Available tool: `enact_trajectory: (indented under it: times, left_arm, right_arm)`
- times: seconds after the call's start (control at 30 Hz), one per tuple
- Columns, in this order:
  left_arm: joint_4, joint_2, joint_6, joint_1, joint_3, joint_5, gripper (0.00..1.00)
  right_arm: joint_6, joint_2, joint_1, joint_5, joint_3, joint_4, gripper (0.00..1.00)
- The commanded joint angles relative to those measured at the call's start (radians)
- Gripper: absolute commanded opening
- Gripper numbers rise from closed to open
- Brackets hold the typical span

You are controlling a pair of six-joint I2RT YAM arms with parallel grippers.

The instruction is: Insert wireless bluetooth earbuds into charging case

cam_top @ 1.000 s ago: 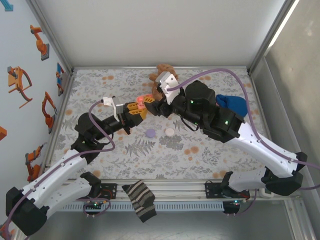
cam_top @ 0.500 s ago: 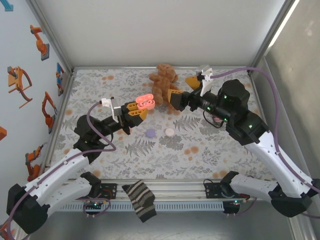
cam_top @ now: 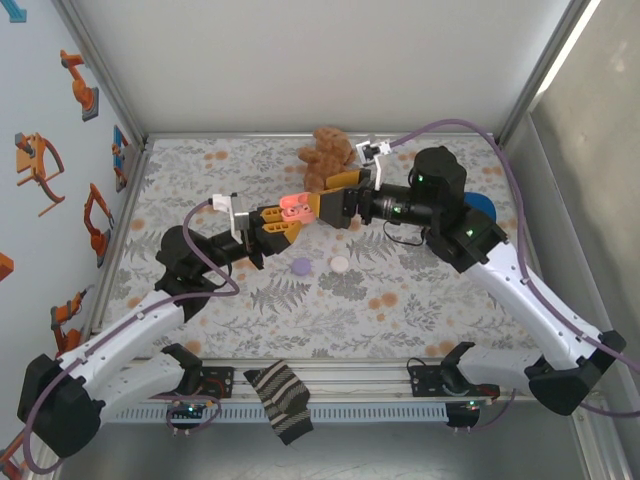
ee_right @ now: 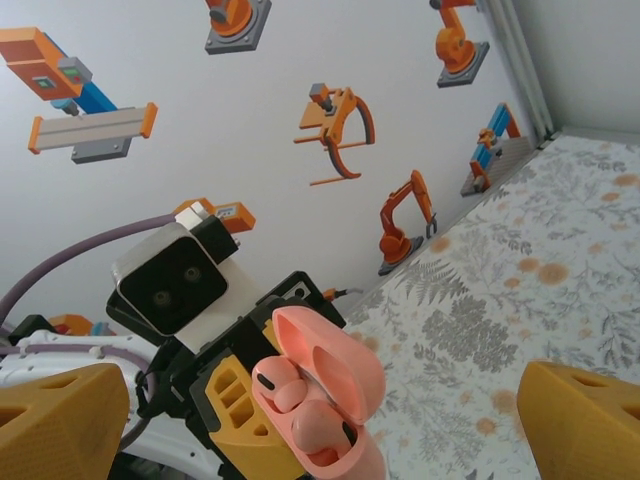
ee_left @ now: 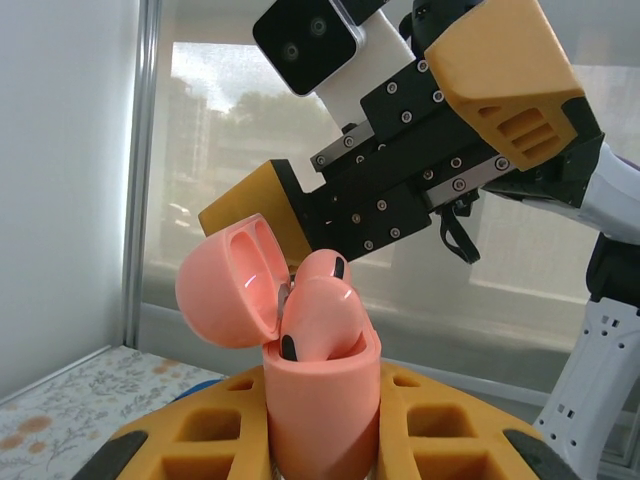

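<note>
Left gripper [cam_top: 288, 215] clamps case [ee_left: 322, 400] upright, lid [ee_left: 225, 290] open, earbuds [ee_left: 318, 305] sitting inside. My right gripper [cam_top: 326, 195] empty, jaws wide, just beside lid, nearest to close it.

Glossy smooth pink plastic charging case [ee_left: 320, 400], fuzzy brown plush teddy bear [cam_top: 325, 152], matt floral tabletop [cam_top: 400, 290]

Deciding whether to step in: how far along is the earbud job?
Done: both earbuds sit in the charging case, though one looks proud. In hand: left pincer grips the case; right pincer hangs open beside it. Remaining: press them home, close the open lid.
</note>
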Motion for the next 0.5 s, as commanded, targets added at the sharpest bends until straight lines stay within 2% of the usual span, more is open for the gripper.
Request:
enact_trajectory:
  times: [0.0,0.47]
  left_arm:
    - [0.065,0.002,-0.023,0.008,0.049,0.028,0.00]
    - [0.092,0.027,-0.032,0.017,0.053,0.027,0.00]
  right_arm:
    - [0.051,0.003,-0.003,-0.074,0.048,0.003,0.98]
    - [0.083,0.101,0.015,-0.154,0.124,0.010,0.93]
